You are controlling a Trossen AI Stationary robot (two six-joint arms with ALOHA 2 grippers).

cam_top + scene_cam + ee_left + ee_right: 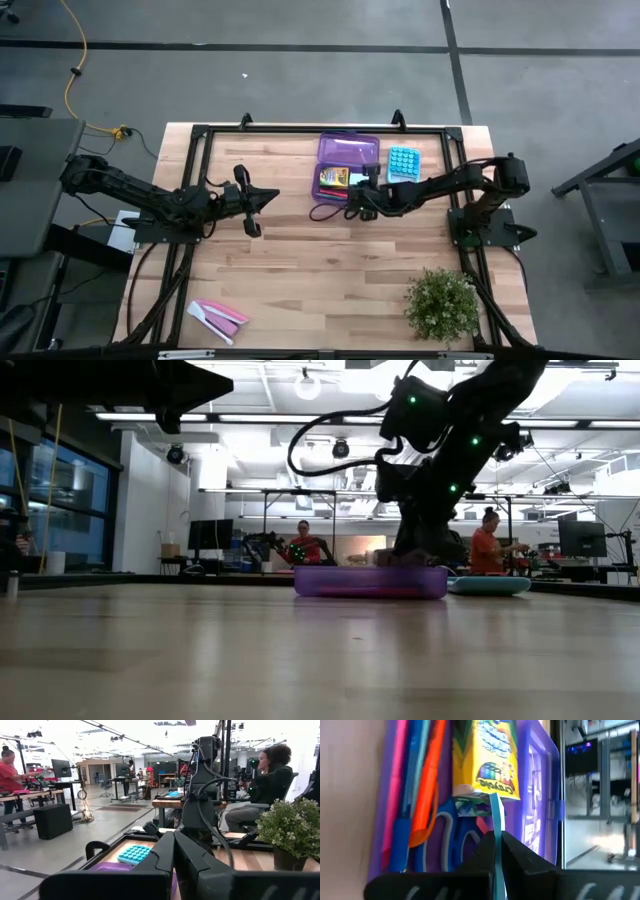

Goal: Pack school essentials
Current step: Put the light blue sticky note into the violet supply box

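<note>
A purple box (348, 160) sits at the table's far middle. The right wrist view shows what lies in it: the yellow crayon box (487, 755), orange-red pen (427, 785), blue pen (400, 840) and blue-handled scissors (451, 836). My right gripper (358, 196) hangs over the box's near end, shut on a thin teal-green pad (496, 827) seen edge-on. My left gripper (252, 200) waits raised over the table's left middle, shut (173, 851). I cannot make out the eraser. My right gripper pinches the thin teal-green pad (497, 845) between its two fingers, coming from above and pointing down into the purple box. The pad's free edge (494, 802) sticks out past the fingertips, over the scissors' handles and close to the crayon box's end.
A light-blue buttoned pad (401, 163) lies just right of the box. Pink and white flat pieces (218, 315) lie at the near left edge, and a potted plant (442, 303) stands near right. Bare wood spans the table's middle. People are in the room beyond.
</note>
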